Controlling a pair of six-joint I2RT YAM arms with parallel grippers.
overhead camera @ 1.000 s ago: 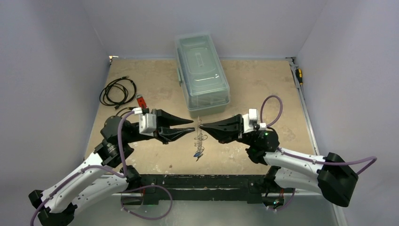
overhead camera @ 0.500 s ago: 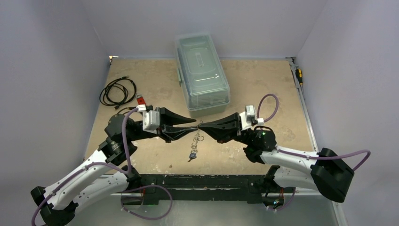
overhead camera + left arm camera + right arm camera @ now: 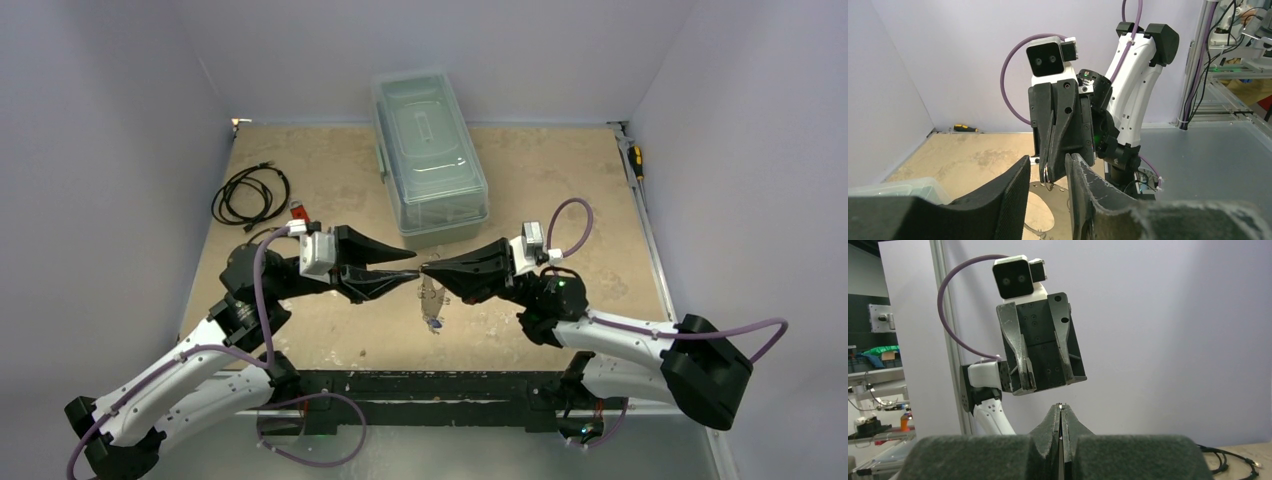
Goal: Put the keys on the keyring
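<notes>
Sandy, scuffed bench (image 3: 300,330) with pale lilac walls all round, and the action is mid-air over the middle of it, closer to the near edge than the far one.

The keyring (image 3: 431,296) dangles there, off the surface, from a small wire ring (image 3: 1047,173) at its top. Down at its bottom end there's a bluish speck that I'd guess is the keys (image 3: 433,322). It's honestly too tiny from overhead to say whether they're threaded on or just bunched there, and I can't pick out a green one at all.

The right gripper (image 3: 427,268) has its fingers pressed flat together on that top wire ring, so it's carrying the whole thing. The left gripper (image 3: 413,270) sits tip to tip with it, jaws apart and gripping nothing, lined up either side of the ring.

So my read is that the ring is up and presented, but the threading itself isn't confirmed done.

Further out, a lidded clear plastic box (image 3: 430,155) sits at the middle of the far edge. There are black coiled cables (image 3: 250,193) and a red stick gadget (image 3: 298,212) towards the left edge, plus a screwdriver (image 3: 634,160) by the far right corner.
</notes>
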